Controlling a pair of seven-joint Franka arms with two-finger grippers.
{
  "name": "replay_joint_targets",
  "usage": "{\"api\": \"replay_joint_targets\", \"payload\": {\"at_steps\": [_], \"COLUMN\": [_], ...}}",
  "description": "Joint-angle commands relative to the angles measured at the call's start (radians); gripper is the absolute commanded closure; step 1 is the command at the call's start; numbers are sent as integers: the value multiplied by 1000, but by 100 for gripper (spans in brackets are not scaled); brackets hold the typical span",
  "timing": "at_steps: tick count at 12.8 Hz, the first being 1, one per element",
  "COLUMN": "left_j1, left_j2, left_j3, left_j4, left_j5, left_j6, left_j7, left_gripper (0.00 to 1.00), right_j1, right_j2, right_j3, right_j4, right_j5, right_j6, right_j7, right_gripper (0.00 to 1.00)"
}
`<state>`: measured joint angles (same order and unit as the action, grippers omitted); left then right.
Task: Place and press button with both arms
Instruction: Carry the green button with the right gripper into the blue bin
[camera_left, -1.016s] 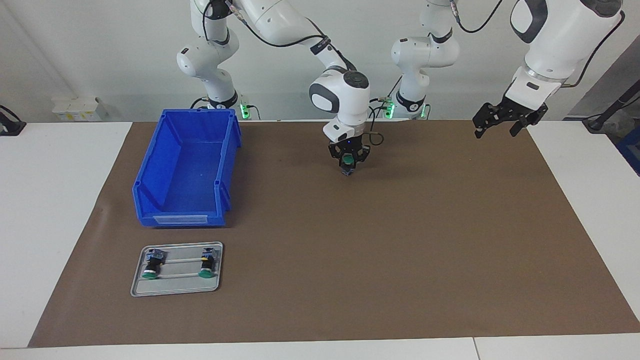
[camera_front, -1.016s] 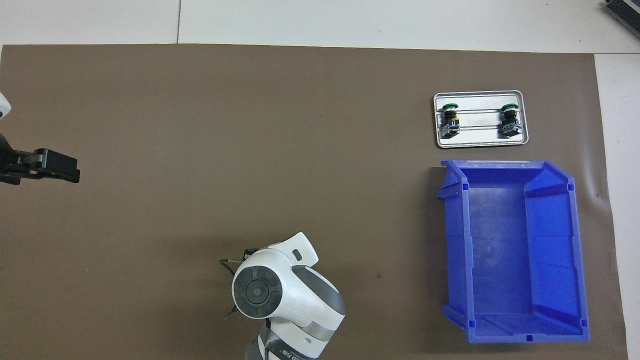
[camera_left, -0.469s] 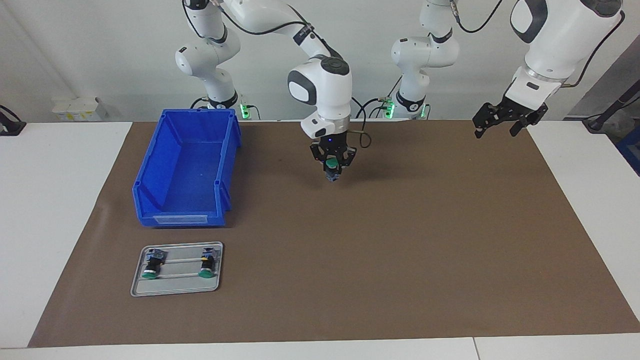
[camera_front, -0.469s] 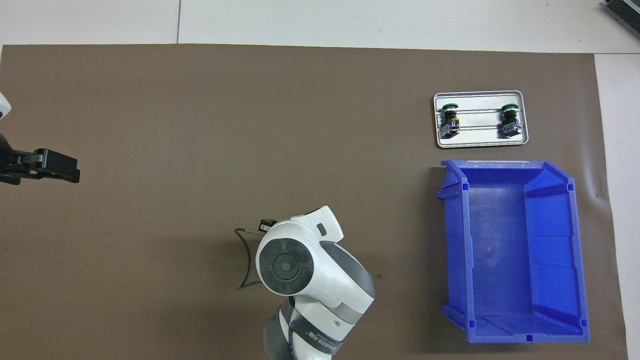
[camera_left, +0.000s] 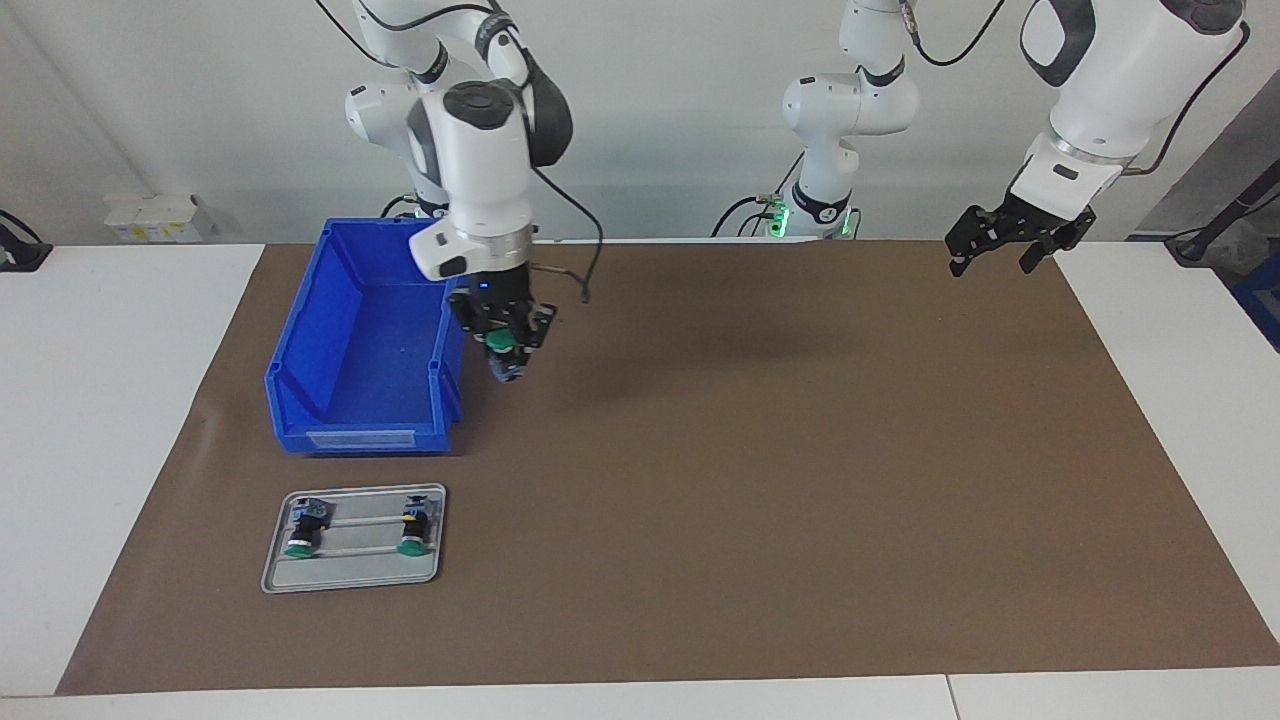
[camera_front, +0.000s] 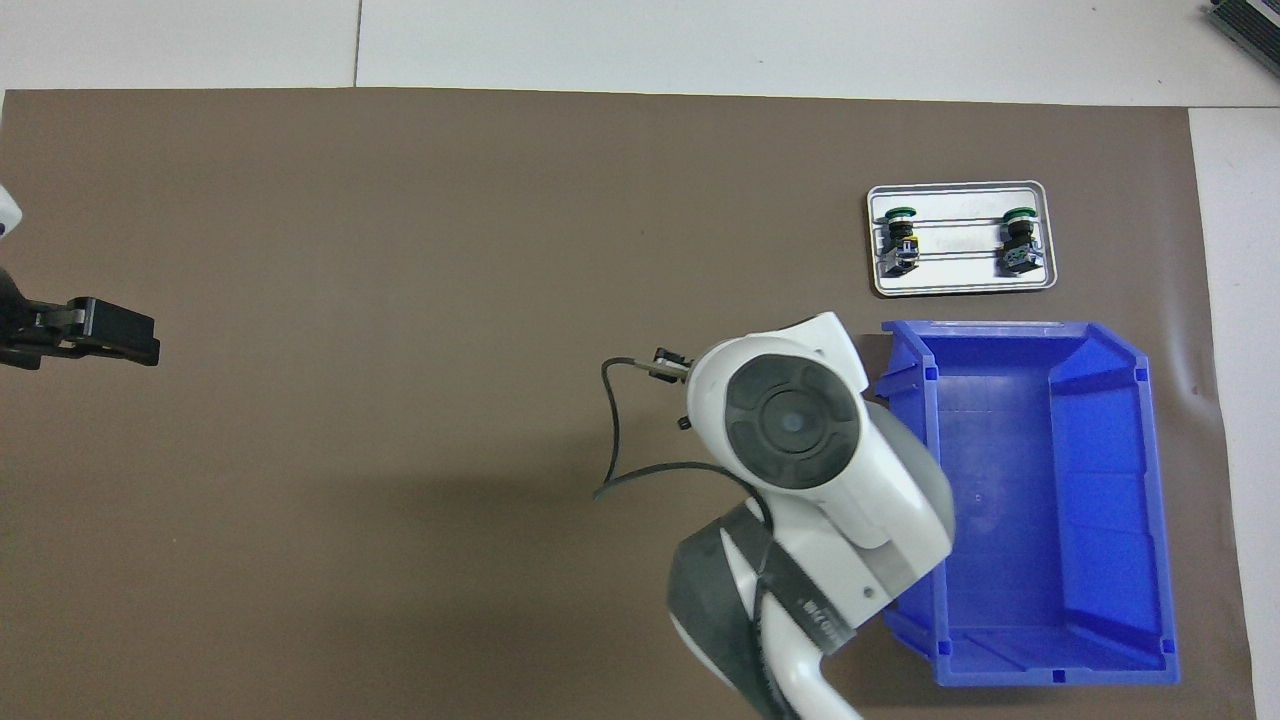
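Two arms share the desk. A blue bin sits toward the right arm's end. The right tool, raised just beside the bin's wall, is clamped on the button, green cap facing the camera. The left tool waits spread wide, well apart.

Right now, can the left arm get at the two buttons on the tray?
Probably not easily. The left gripper hangs open over the mat's other end, and the tray lies at the right arm's end, though nothing blocks the way.
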<state>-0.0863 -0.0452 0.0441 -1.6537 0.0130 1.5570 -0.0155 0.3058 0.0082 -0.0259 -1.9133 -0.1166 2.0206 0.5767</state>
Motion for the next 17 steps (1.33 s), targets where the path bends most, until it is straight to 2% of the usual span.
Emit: {"api": "replay_joint_targets", "payload": {"at_steps": [1,3,5,9,14,15,16,17], "left_j1": [3,2,2,2,2,3,2,2], "left_j2": [-28,-28,-28,-30,-28,-28,-30,-28], "left_j3": [0,0,0,0,0,0,0,0], "left_j4": [-31,-31,-31,-31,-31,-31,-31,-31], "left_j5": [-7,-7,-7,-7,-7,-7,-7,-7], "left_j6": [2,2,2,2,2,2,2,2], "left_j7": [9,9,9,9,9,9,9,9], "left_gripper": [0,0,0,0,0,0,0,0], "right_j1": [-158,-253,-310,-344,-340,-340,-340,-344], "right_j2": [-51,-77,-102,-79,-53,-42,-40,-40], "right_j3": [18,18,17,17,17,17,17,17], "right_j4": [-47,-128,-254,-435,-530,-530,-527,-521], "right_j5": [45,78,84,129,140,140,140,138], "right_j6": [-40,13,125,375,477,477,468,461], "right_j7": [-283,-446,-498,-529,-522,-517,-515,-521], "right_gripper": [100,100,100,100,100,64,20,0]}}
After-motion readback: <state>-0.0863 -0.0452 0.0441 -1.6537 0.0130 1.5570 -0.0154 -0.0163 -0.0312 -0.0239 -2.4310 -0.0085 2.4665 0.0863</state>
